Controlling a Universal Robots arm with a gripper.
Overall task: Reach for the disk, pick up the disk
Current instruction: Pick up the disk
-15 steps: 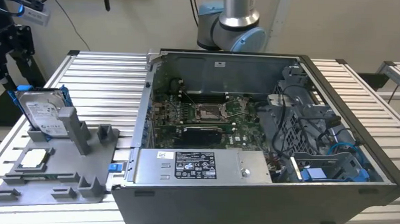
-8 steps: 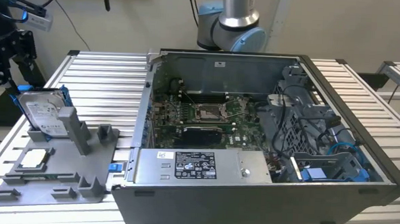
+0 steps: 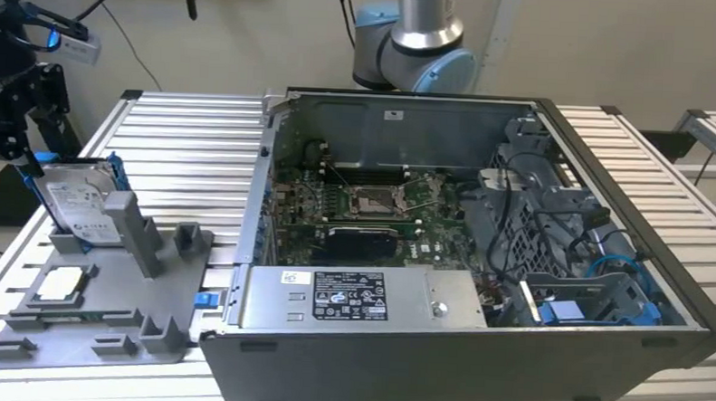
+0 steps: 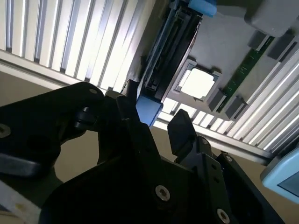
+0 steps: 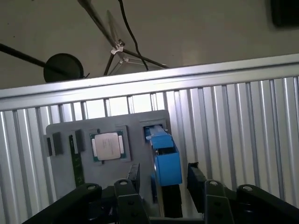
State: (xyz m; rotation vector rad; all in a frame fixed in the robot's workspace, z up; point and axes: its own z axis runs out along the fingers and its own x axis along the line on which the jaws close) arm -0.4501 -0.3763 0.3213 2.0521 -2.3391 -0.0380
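Ribbed metal table [image 3: 180, 125] holds a grey tray [image 3: 125, 294] at the exterior view's left. The disk [image 3: 78, 202] stands up in it. The gripper [image 5: 165, 173] is open, one finger each side of the disk, holding nothing.

Behind the computer case [image 3: 447, 377], the arm [image 3: 424, 22] is a silver-grey tube joined to rounded grey joints with pale blue caps. To the exterior view's left of the case, its wrist end is black and carries a blue clip [image 3: 53, 35], a white tag [image 3: 81, 51] and a thin black cable [image 3: 101, 4]. In the first wrist view the gripper [image 5: 163, 176] is matte black and angular, with round-headed screws [image 5: 122, 183] and two blunt fingers [image 5: 194, 173].
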